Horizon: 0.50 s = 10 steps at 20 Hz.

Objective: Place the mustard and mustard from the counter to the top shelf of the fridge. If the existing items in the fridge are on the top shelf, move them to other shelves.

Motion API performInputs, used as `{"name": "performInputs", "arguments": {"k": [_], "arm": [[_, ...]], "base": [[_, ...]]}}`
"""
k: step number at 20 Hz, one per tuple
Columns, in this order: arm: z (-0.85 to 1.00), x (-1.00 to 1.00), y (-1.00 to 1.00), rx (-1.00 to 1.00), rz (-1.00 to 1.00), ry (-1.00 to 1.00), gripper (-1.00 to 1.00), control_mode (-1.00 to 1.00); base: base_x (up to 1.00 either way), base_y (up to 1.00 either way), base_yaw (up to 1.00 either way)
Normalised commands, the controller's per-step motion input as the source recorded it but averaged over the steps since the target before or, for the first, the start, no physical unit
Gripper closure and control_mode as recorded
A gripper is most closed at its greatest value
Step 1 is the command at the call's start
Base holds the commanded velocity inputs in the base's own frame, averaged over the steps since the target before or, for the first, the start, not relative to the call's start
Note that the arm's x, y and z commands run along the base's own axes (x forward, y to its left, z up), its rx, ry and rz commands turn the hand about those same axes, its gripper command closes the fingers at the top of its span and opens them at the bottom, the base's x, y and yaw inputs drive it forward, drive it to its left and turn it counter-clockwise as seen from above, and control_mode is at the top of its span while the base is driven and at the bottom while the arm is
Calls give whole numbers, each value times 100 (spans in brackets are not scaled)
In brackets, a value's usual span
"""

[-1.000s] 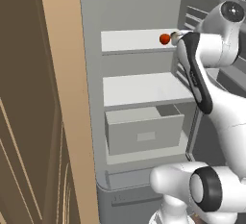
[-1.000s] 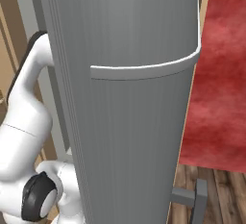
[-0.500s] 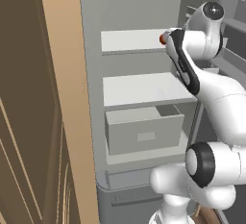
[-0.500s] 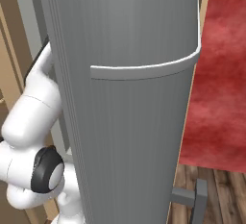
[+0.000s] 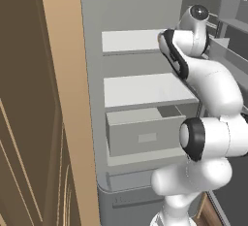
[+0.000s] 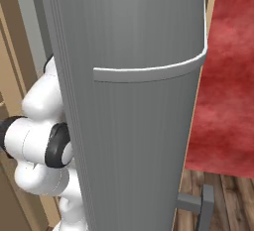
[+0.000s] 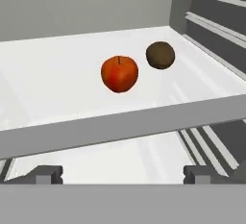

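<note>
Sitting side by side: orange-red ball, brown lump

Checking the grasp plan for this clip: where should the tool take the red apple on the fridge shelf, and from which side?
Grip the apple across its widest middle, coming in level from the shelf's open front edge. It is round and sits stem up, so the sides give the best hold. The brown lump lies apart on one side, slightly farther back, leaving room for the open tool.

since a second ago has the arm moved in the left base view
Yes. Against the fridge's top shelf, the arm has swung left, its upper joints now covering the shelf's right end where the orange-red ball showed a second ago.
</note>
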Motion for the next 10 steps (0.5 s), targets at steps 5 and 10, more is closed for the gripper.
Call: {"name": "performInputs", "arguments": {"k": [5, 10], "arm": [[-4, 62, -29, 0, 0, 8, -100, -100], [-1, 59, -10, 0, 0, 10, -100, -100]], "base": [[0, 0, 0], [0, 0, 0]]}}
